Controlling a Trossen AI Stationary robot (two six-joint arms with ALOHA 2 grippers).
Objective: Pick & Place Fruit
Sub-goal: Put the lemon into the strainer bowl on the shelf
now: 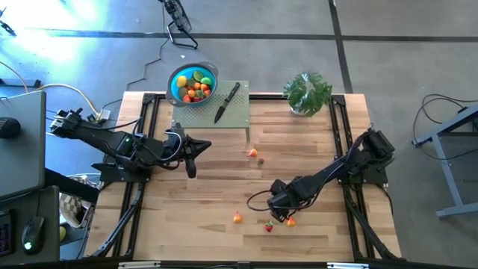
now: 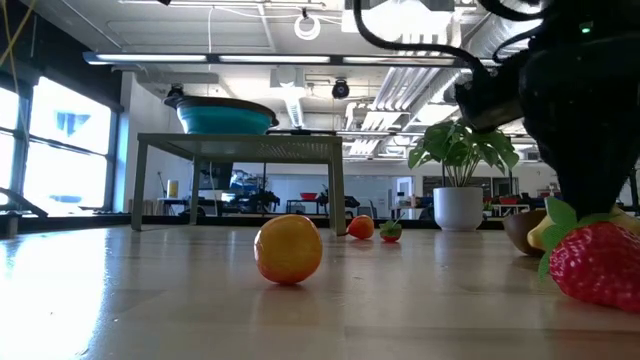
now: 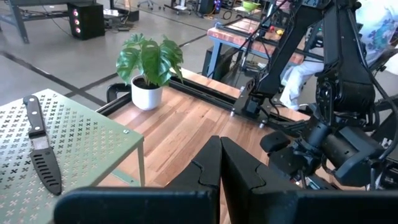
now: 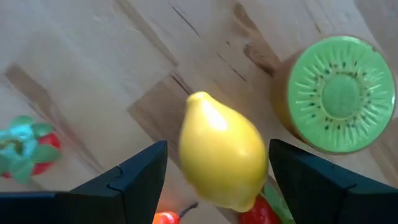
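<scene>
Down near the front edge of the pale wooden plank table (image 1: 224,187), the right gripper (image 4: 217,171) hangs with its dark fingers spread on either side of a glossy yellow toy lemon (image 4: 222,160), which lies on the planks just beside a halved green kiwi (image 4: 339,93). Nearer the low green perforated metal stand (image 1: 209,116), the left gripper (image 3: 221,177) waits with fingers pressed together, and a round blue bowl (image 1: 193,84) at the stand's back holds more fruit

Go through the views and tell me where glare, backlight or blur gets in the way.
High view: bright glare on the floor at upper left, table evenly lit. Low view: bright windows at left backlight the scene; the strawberry is near and soft. Right wrist view: lemon and kiwi half slightly blurred. Left wrist view: knife and plant clear.
</scene>
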